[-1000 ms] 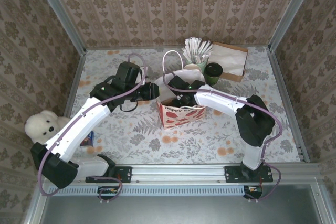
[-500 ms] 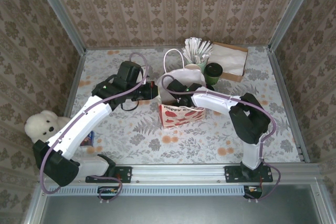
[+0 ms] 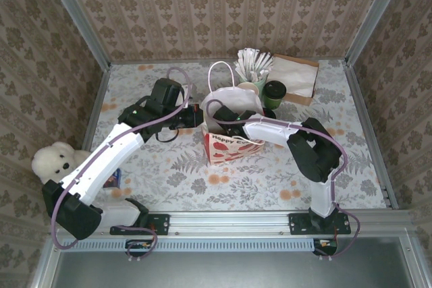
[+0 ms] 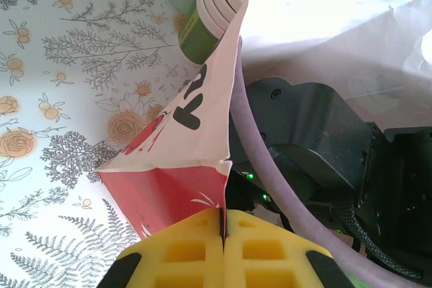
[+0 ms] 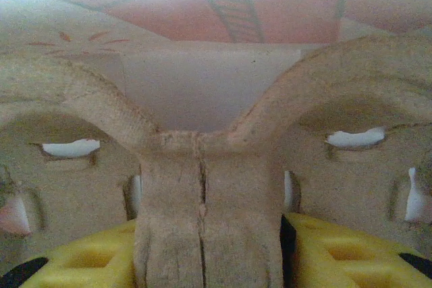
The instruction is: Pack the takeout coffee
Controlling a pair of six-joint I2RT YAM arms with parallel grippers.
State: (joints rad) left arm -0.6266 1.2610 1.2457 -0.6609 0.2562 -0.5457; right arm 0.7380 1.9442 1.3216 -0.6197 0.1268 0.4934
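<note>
Top view evenly bright; bag (image 4: 324, 18) overexposed at left wrist; right fingers (image 5: 351, 261) blurry, dim.

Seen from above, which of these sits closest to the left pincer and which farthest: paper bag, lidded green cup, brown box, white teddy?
Measured from the left pincer in the top view:
1. paper bag: its left rim is pinched in the pincer.
2. lidded green cup: behind the bag, to the right.
3. brown box: far right corner.
4. white teddy: near left edge.
</note>
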